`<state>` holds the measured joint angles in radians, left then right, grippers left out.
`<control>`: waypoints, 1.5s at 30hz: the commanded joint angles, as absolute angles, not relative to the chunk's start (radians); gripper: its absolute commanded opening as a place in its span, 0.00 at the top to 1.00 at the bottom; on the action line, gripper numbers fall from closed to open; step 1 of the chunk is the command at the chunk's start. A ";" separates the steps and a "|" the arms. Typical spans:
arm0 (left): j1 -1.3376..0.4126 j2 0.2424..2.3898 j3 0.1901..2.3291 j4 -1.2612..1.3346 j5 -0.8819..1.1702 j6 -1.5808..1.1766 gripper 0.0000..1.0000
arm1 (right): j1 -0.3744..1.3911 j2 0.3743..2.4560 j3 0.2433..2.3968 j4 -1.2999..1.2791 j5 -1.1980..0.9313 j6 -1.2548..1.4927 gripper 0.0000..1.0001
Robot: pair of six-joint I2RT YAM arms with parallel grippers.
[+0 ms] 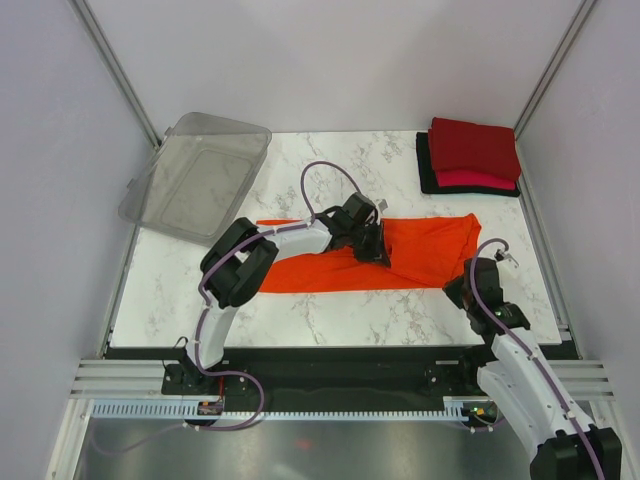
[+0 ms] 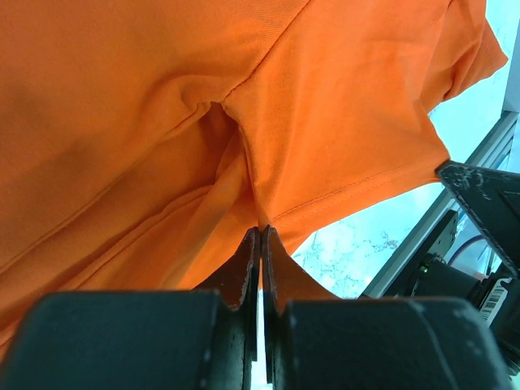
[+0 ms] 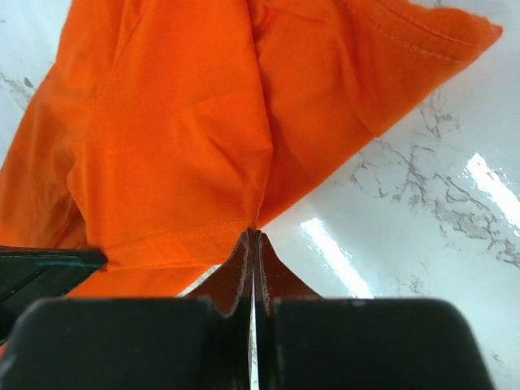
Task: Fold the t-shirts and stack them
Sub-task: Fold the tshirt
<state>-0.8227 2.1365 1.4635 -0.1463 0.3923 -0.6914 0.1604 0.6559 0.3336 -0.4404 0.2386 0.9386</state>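
Note:
The bright orange t-shirt [image 1: 420,252] lies as a long band across the middle of the marble table. My left gripper [image 1: 375,252] is shut on a fold of the orange t-shirt [image 2: 325,122] near its middle. My right gripper [image 1: 458,288] is shut on the hem of the orange t-shirt [image 3: 179,146] at its near right corner. The cloth hangs pulled up from both grips. A folded stack sits at the back right: the dark red t-shirt [image 1: 474,146] on top, the pinkish-red t-shirt [image 1: 476,180] under it, the black t-shirt [image 1: 426,170] at the bottom.
A clear plastic bin [image 1: 195,177] lies tilted at the back left, overhanging the table edge. White enclosure walls stand on three sides. Bare marble table [image 1: 330,305] shows in front of the orange shirt. The right arm [image 2: 479,211] shows in the left wrist view.

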 commanded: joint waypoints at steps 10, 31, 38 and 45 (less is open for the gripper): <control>-0.831 2.085 1.434 -0.169 0.385 -0.689 0.98 | 0.161 0.647 0.299 -0.380 0.259 0.876 1.00; -0.807 1.977 1.525 -0.354 0.259 -0.632 0.60 | 0.161 0.837 0.446 -0.308 0.238 0.778 1.00; -0.752 1.942 1.470 -0.360 0.259 -0.626 0.60 | 0.160 1.015 0.531 -0.229 0.224 0.715 1.00; -0.713 1.911 1.428 -0.368 0.258 -0.611 0.59 | 0.160 1.192 0.635 -0.196 0.192 0.655 1.00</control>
